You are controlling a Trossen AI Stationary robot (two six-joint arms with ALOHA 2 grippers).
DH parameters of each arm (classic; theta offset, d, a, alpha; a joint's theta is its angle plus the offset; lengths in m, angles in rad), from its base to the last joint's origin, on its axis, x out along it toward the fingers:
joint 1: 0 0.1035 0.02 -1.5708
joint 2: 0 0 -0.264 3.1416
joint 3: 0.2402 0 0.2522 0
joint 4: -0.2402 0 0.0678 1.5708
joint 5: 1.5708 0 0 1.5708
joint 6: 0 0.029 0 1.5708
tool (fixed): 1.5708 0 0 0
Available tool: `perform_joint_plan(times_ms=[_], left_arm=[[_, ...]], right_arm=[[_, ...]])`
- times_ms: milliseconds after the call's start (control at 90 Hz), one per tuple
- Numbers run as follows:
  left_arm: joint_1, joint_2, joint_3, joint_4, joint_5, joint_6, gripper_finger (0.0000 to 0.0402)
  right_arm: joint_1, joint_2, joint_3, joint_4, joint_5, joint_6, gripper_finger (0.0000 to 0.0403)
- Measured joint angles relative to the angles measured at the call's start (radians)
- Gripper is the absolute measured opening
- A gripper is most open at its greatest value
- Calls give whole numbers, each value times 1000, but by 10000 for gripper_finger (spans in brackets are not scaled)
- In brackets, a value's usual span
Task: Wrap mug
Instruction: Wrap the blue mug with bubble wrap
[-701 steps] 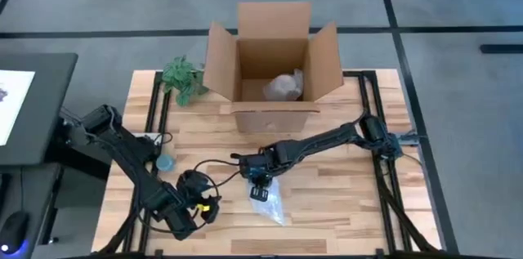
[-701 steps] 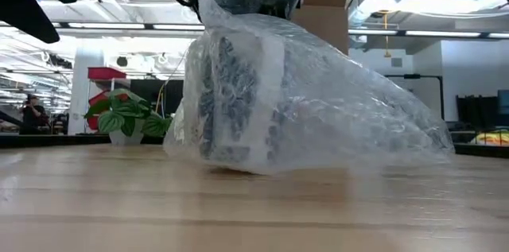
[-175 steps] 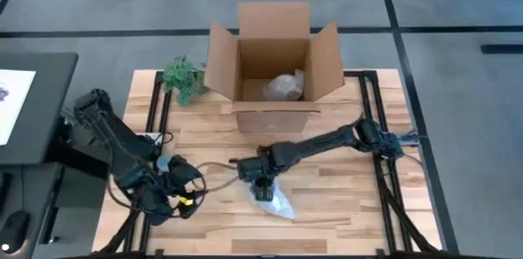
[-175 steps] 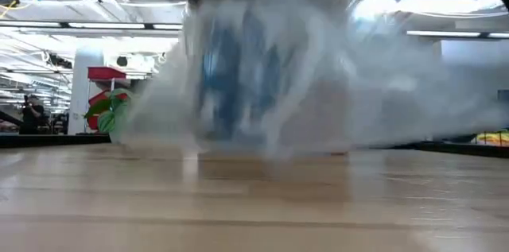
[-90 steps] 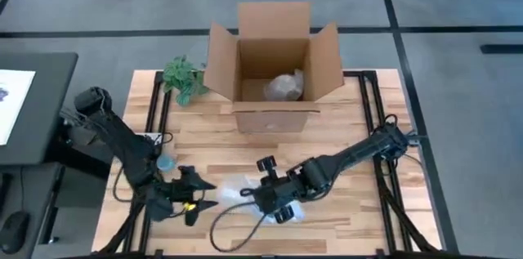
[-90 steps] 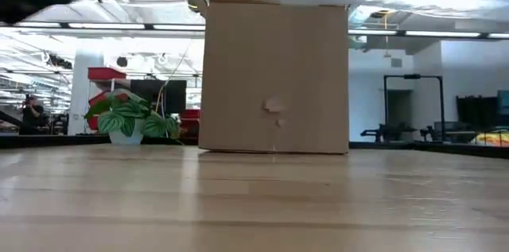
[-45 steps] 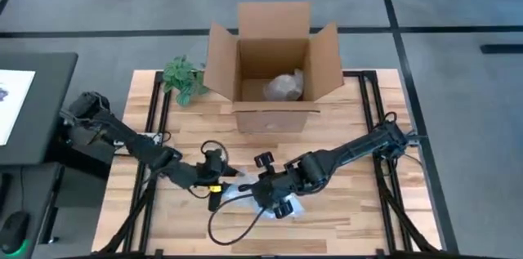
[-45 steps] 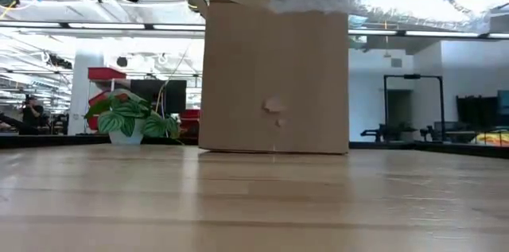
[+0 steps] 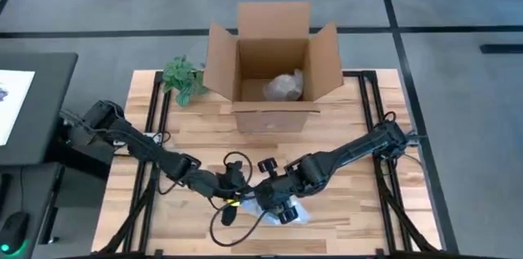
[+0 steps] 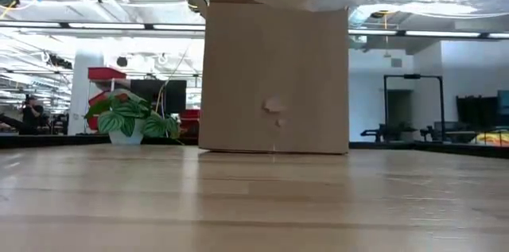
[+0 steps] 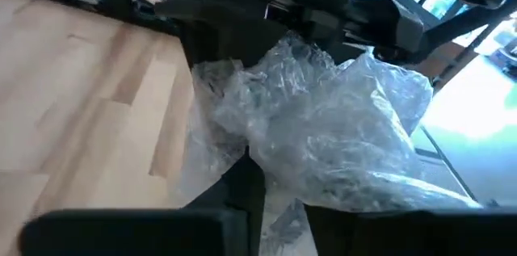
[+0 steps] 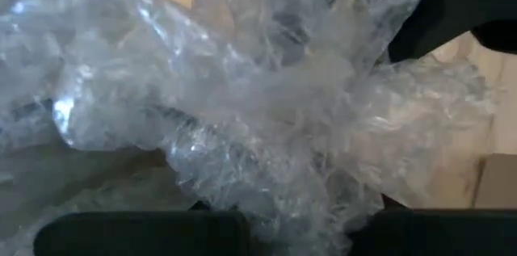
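Fingers [image 11: 242,183]: your left pair pinches bubble wrap [image 11: 323,143]; right pair grips it too, lifting the bundle off the table [image 9: 343,194] for folding.

You're in a big open workshop hall — strip lights [image 10: 119,25] overhead, grey taped floor [image 9: 98,14], equipment racks [image 10: 409,109] behind the table.

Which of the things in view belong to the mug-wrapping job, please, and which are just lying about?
Part of the job:
- bubble-wrapped bundle, lifted off the table
- right gripper, at the bundle
- left gripper, reaching the bundle's wrap
- cardboard box, likely the destination, with a wrapped item already inside

Just lying about:
- potted plant
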Motion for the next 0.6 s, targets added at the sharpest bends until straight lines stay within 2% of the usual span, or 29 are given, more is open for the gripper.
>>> perform_joint_plan(times_ms=[100,222,378,467,600], left_arm=[[-1,-67,23,-154,-11,-47,39],[-12,-173,53,-426,-60,-85,32],[-25,-300,58,-698,-65,-193,31],[-55,-347,58,-783,-82,-268,31],[-128,-340,51,-796,-175,-339,31]], right_arm=[[0,0,-6,-2,16,105,35],[7,0,-7,-24,36,193,35],[13,3,-9,-66,13,274,34],[-3,2,-19,-96,11,313,34],[-31,5,-45,-69,25,326,34]])
